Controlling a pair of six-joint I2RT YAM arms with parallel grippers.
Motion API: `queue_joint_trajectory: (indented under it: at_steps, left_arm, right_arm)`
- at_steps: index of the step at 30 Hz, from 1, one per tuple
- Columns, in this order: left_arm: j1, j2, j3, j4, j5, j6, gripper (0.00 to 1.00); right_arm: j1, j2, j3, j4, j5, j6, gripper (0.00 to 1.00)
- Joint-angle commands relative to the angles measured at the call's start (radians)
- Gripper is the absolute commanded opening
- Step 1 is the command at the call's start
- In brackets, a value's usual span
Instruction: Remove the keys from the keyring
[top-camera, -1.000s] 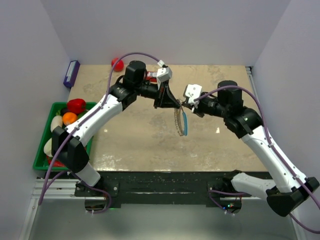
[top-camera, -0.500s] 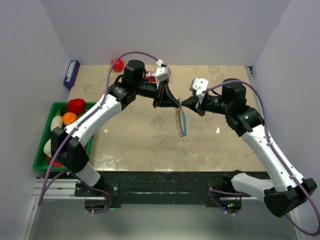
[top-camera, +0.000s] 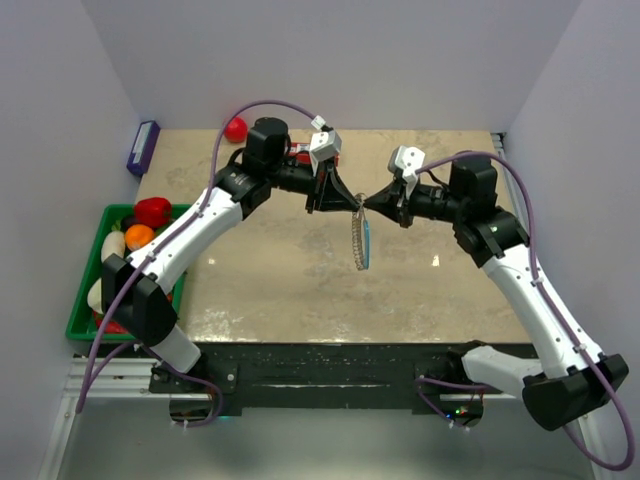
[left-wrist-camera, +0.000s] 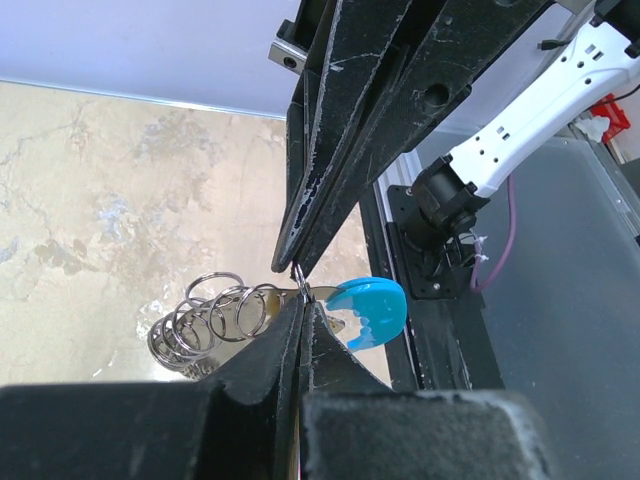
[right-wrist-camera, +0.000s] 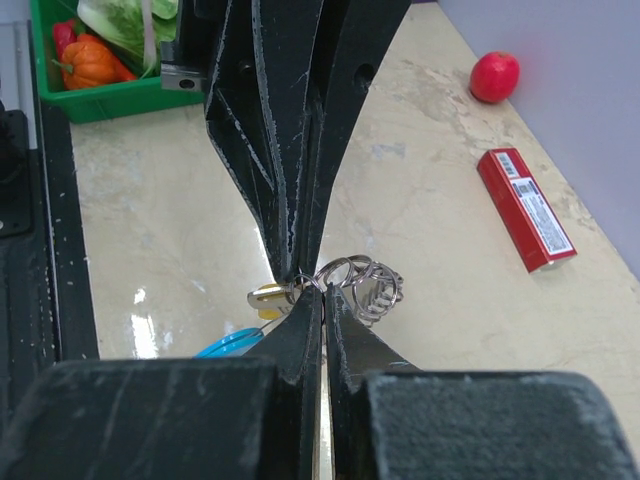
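Note:
Above the middle of the table my left gripper (top-camera: 355, 205) and right gripper (top-camera: 367, 207) meet tip to tip, both shut on the top of the keyring (top-camera: 358, 240). The keyring hangs below them as a floppy string of silvery rings with a light-blue piece (top-camera: 368, 246) along one side. In the left wrist view my left gripper (left-wrist-camera: 301, 302) pinches a small ring beside the blue piece (left-wrist-camera: 372, 312), and the rings (left-wrist-camera: 205, 320) trail to the left. In the right wrist view my right gripper (right-wrist-camera: 322, 295) closes on the rings (right-wrist-camera: 362, 283); the brass key (right-wrist-camera: 268, 297) hangs just left of its tips.
A red ball (top-camera: 235, 129) lies at the back left, and a red box (right-wrist-camera: 525, 207) sits behind the left arm. A green bin (top-camera: 85, 300) of vegetables stands off the table's left edge. A purple block (top-camera: 143, 147) lies by the left wall.
My right wrist has swung up and to the right while its tips stayed at the keyring. The hanging chain shifted slightly. The left arm has barely moved.

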Motion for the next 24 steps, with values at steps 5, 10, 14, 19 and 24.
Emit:
queue_joint_trajectory:
  at_steps: [5,10,14,19,24]
  left_arm:
    - [-0.018,-0.052,0.015,-0.032,-0.032,0.049,0.00]
    - [-0.016,-0.063,0.048,-0.081,-0.187,0.086,0.00]
    - [-0.018,-0.060,0.042,-0.069,-0.163,0.074,0.00]
    - [-0.018,-0.060,0.038,-0.061,-0.169,0.063,0.00]
    - [-0.006,-0.072,0.027,-0.078,-0.202,0.107,0.00]
  right_arm:
    - [-0.032,0.018,0.127,0.138,0.005,0.018,0.00]
    - [-0.031,0.012,0.151,0.095,0.044,-0.033,0.00]
    - [-0.031,0.011,0.137,0.125,0.025,-0.003,0.00]
    - [-0.032,0.018,0.124,0.148,0.034,0.013,0.00]
    - [-0.032,0.005,0.081,0.130,0.064,-0.024,0.00]
